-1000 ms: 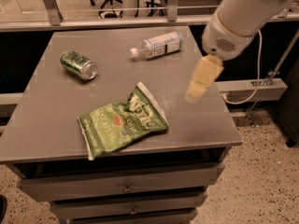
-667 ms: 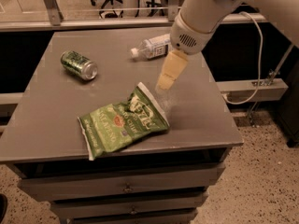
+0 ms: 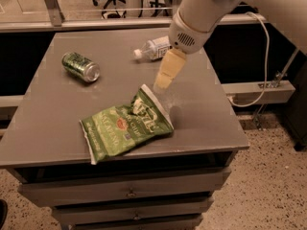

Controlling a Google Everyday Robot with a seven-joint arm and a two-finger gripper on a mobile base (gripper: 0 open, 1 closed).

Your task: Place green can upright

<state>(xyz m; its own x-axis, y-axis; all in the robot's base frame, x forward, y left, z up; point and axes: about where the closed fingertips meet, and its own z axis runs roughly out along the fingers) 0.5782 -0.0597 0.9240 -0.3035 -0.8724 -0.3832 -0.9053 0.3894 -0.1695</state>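
Presently the green can [image 3: 80, 66] lies on its side at the far-left part of the table [image 3: 53, 114], silver end and pull tab turned toward the front right, in the same spot and pose as a second ago; nothing touches it. What has changed is the arm [image 3: 201, 13]: over the last second it has swung leftward from near the table's right edge to the middle, and the gripper [image 3: 162, 84] now hangs just above the upturned corner of the green chip bag [image 3: 125, 128], near the clear bottle [image 3: 152, 48] lying behind it. The leftward travel was larger at first and smaller in the latest interval. The fingers look narrow, overlapping in this view into one tapered wedge with no gap showing, though they are wide open, and they hold nothing. The gripper and can are well apart, with bare table between them. Judgement: this is the approach phase, heading toward the can, and the task proper has not begun. The fingers are already spread for closing on the can's body, and a can on its side may roll if nudged, so contact should be square across its width.
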